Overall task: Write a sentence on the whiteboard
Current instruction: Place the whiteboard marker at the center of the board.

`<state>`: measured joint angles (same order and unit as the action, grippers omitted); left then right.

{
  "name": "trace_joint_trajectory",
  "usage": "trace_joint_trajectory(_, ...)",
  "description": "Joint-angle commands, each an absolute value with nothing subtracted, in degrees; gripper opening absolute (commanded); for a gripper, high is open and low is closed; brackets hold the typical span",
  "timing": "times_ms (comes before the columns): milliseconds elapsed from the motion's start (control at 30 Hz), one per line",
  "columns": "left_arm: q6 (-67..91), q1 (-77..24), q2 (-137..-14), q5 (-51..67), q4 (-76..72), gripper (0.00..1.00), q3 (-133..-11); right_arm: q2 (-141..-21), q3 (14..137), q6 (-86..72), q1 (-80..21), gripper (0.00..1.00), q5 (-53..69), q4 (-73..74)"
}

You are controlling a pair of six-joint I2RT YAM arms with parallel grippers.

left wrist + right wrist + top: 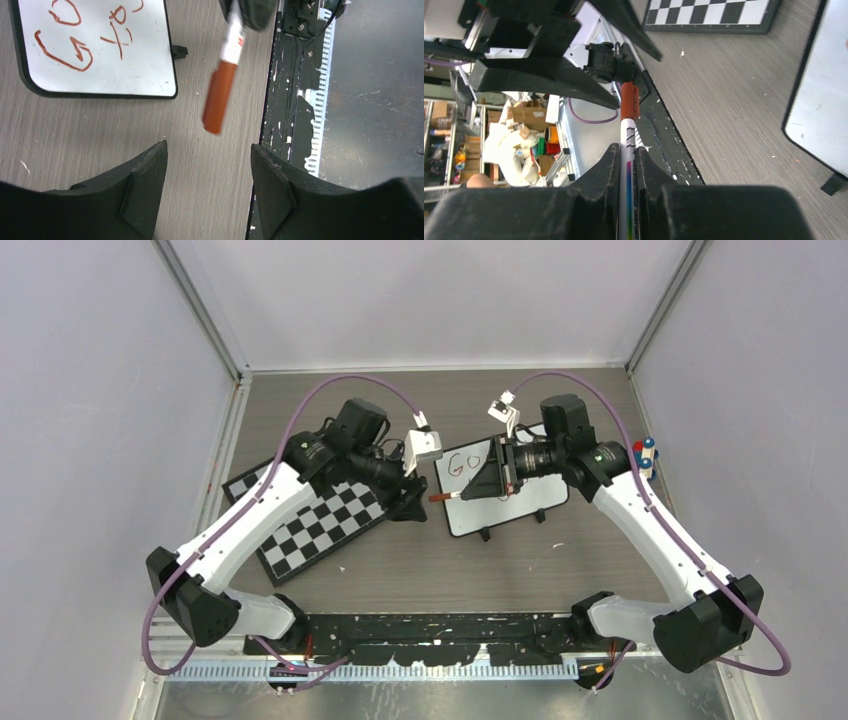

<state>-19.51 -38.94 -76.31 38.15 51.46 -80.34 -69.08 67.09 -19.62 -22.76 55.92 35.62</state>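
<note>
- Gripping the marker (225,65): the right gripper (628,150) has its jaws closed on the white barrel, with the red-brown cap (218,97) pointing away from it toward the left arm.
- Left gripper (209,145): jaws stand apart with nothing between them. The cap end hangs just ahead of the gap and touches neither finger.
- Whiteboard (145,65) lies face-up on the tabletop (420,570), mid-table, just right of the checkerboard (310,525) and under the right wrist.
- Sentence (118,41): red-brown strokes in two lines, a "G" and "o" above and what looks like "to" below. The rest is out of frame or hidden by the arm, so I cannot tell whether it is finished.
- Handling, whiteboard: likely light and stiff with a slick face. On its small feet it may skate under tip pressure or a nudge. Take it by the black frame at a bare edge, never across the writing, since the ink would probably smear.
- Handling, marker: light, rigid, smooth and round, so apt to roll or twist in a loose pinch. Hold mid-barrel, as now. The cap should be pulled or pushed straight along the barrel, gripped across its sides.
</note>
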Motion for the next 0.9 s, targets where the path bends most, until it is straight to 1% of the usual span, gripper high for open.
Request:
trace_joint_trajectory(0,-17.8,-39.58,-77.83,42.05,46.27,0.63,-81.23,-67.56,68.12,-21.76,-24.78,0.0,57.98,32.76)
trace_joint_trajectory(100,-17.7,-40.85,-78.57,43.67,46.06,0.56,-82.22,-67.92,68.19,-22.1,-25.1,0.0,57.88,32.74)
trace_joint_trajectory(167,-17.52,-41.72,-79.05,44.83,46.13,0.48,-82.55,-68.23,68.37,-22.61,-25.36,0.0,58.19,32.22)
trace_joint_trajectory(233,-17.53,-42.13,-79.63,46.43,46.37,0.37,-83.11,-68.29,68.33,-23.12,-25.66,0.0,58.44,31.63)
trace_joint_trajectory(300,-16.71,-42.19,-80.27,48.26,46.13,0.24,-83.98,-68.36,68.09,-23.05,-26.06,0.0,58.45,31.48)
trace_joint_trajectory(400,-12.66,-42.23,-81.26,51.67,43.73,0.05,-85.24,-68.46,67.6,-21.44,-26.84,0.0,58.49,32.24)
trace_joint_trajectory(433,-10.91,-42.19,-81.76,53.39,42.75,0.01,-85.39,-68.47,67.63,-20.38,-27.24,0.0,58.45,32.82)
trace_joint_trajectory(633,2.6,-42.2,-84.71,63.33,33.65,0.0,-84.41,-68.34,68.99,-11.52,-29.86,0.0,55.03,38.36)
trace_joint_trajectory(767,13.26,-42.22,-85.36,67.65,23.48,0.0,-81.6,-68.18,69.93,-7.08,-31.66,0.0,51.98,41.89)
trace_joint_trajectory(833,12.83,-42.19,-85.03,67.21,23.88,0.0,-80.92,-68.07,70.27,-6.75,-31.73,0.0,51.63,42.56)
trace_joint_trajectory(867,10.36,-42.14,-84.86,66.46,26.42,0.0,-81.24,-67.95,70.44,-6.66,-31.73,0.0,51.29,42.85)
